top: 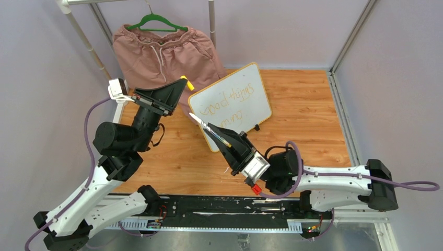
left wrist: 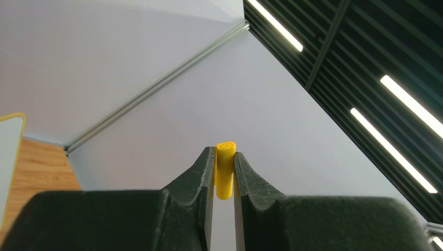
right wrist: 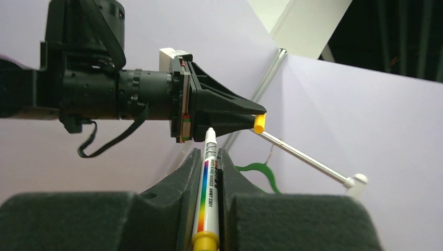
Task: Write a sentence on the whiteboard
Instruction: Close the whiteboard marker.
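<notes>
The whiteboard (top: 258, 107) stands tilted on the wooden table, its yellow-orange frame also at the left edge of the left wrist view (left wrist: 21, 136). The sentence (top: 230, 102) shows on it in thin orange cursive, two lines. My right gripper (top: 219, 137) (right wrist: 209, 154) is shut on a white marker (top: 209, 128) (right wrist: 206, 193) with a rainbow stripe, its uncapped tip pointing up-left, off the board's left edge. My left gripper (top: 183, 82) (left wrist: 224, 154) is shut on the marker's yellow cap (top: 189, 84) (left wrist: 225, 172), held raised left of the board. The cap also shows in the right wrist view (right wrist: 258, 123).
Pink shorts (top: 162, 57) hang on a green hanger (top: 156, 22) from a white rack behind the left gripper. Grey enclosure walls with metal posts (top: 350, 36) surround the wooden table (top: 308, 120). A black rail (top: 219, 206) runs along the near edge.
</notes>
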`<state>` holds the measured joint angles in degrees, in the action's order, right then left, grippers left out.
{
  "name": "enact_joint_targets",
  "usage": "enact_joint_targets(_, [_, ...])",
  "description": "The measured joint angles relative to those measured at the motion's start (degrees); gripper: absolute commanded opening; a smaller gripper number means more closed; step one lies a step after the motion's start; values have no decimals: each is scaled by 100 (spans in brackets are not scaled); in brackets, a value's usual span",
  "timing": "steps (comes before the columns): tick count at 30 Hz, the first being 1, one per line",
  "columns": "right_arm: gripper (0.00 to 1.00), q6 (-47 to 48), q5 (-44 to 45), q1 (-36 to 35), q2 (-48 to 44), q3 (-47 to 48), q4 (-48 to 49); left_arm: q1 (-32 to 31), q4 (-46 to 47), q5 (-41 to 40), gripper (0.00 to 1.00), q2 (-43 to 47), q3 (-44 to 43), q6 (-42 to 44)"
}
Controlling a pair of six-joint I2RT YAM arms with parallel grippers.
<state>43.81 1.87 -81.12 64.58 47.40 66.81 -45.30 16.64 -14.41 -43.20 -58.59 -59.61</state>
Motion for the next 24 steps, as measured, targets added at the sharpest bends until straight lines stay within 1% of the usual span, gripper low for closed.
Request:
enact_joint_targets(5, [0, 1130, 136, -63, 293, 0, 396, 0, 2, -42, 0, 63, 0, -127])
enact_joint_targets(8, [0, 1342, 249, -63, 387, 0, 629, 0, 4, -42, 0, 90, 0, -195])
enact_joint_targets(13, [0, 1344, 376, -48, 503, 63, 949, 0, 4, -39, 0, 101, 4, -262])
enact_joint_targets(24, [0, 815, 442, 111, 713, 422, 1147, 0, 4, -39, 0, 199, 46, -304])
